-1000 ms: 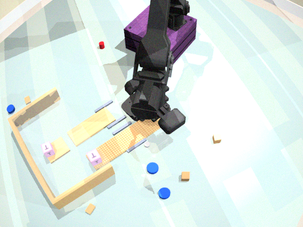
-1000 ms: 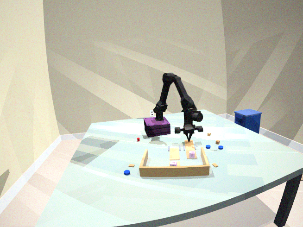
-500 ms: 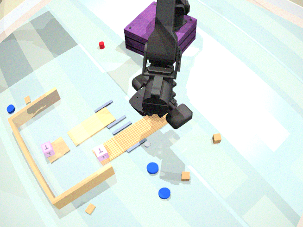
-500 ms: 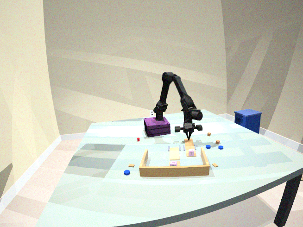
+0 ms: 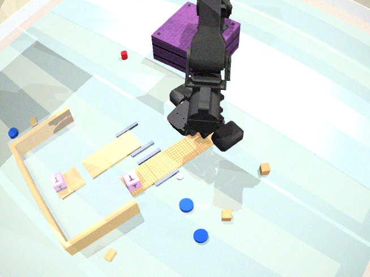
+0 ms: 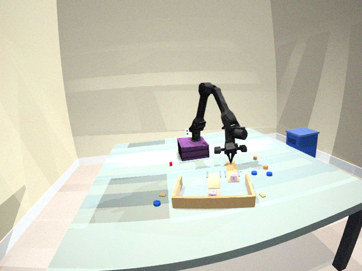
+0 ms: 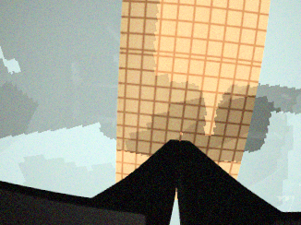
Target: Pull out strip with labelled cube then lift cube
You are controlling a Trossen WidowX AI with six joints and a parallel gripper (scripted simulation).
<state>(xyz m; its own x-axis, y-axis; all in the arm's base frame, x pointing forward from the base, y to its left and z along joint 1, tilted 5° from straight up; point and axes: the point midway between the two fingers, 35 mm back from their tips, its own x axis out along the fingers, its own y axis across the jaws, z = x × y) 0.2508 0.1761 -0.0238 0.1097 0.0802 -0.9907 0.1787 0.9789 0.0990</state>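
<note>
The black parallel-jaw gripper (image 5: 206, 134), fingers pressed together on nothing, tips onto the orange gridded flat strip (image 5: 172, 159). At the strip's 7 o'clock end sits the pink cube marked T (image 5: 131, 180). The fingertips are hidden under the wrist in the top view.

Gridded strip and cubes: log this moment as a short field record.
gripper: gripper shut, tips pressed on the near end of the gridded strip
cube on gridded strip: labelled cube sits at its far end
other strip: pale strip, in two pieces with a gap
second cube: pink cube on the small broken-off piece
fence: U-shaped wooden fence around the far ends
arm base: purple block
</note>
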